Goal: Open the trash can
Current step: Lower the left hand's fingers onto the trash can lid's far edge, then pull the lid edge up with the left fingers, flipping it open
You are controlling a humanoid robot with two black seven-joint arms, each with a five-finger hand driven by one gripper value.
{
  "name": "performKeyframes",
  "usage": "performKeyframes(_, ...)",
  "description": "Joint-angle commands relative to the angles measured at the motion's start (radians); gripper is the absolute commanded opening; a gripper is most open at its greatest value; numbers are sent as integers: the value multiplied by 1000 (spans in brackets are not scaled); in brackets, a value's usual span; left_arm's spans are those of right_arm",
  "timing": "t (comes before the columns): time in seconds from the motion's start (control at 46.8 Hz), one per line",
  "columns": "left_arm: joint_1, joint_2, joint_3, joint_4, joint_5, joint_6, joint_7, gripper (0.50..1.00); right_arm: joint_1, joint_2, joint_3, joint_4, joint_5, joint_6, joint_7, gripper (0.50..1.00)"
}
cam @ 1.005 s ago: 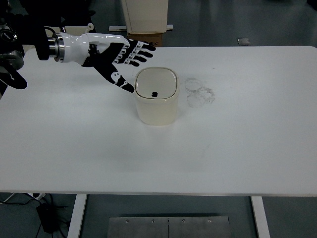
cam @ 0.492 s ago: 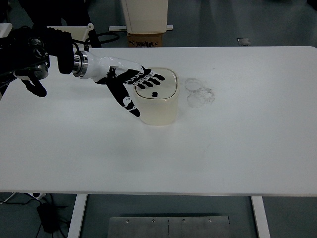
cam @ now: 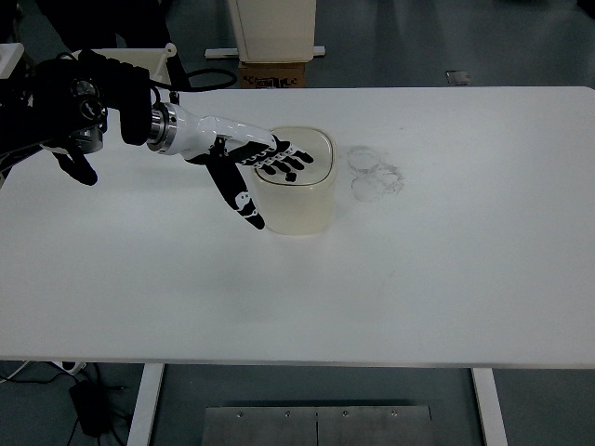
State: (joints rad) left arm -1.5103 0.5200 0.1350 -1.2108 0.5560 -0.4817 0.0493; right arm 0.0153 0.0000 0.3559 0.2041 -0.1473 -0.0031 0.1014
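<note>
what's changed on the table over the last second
The left hand swung from beside the trash can to over its lid, fingers spread flat on top, thumb down the side. The can, closed, and the ring marks stayed put.

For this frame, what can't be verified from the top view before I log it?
- Contact: whether the left hand presses the trash can lid or only hovers; the steep downward angle hides any gap.
- Lid area beneath the fingers, covered by them.
- The small dark mark on the lid: too small to identify.
- Faint ring marks on the table: too faint to tell what they are.
- Right hand: out of frame.
</note>
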Motion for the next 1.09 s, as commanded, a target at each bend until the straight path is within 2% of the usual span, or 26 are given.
performKeyframes(0.0,1,-3,0,2,5,0,0,1000,0,0,0,0,0,0,0,993)
performKeyframes(0.706,7,-14,-2,7,36,0,0,1000,0,0,0,0,0,0,0,993)
performKeyframes(1.07,-28,11,-77,13,-76,12,-6,1000,0,0,0,0,0,0,1,993)
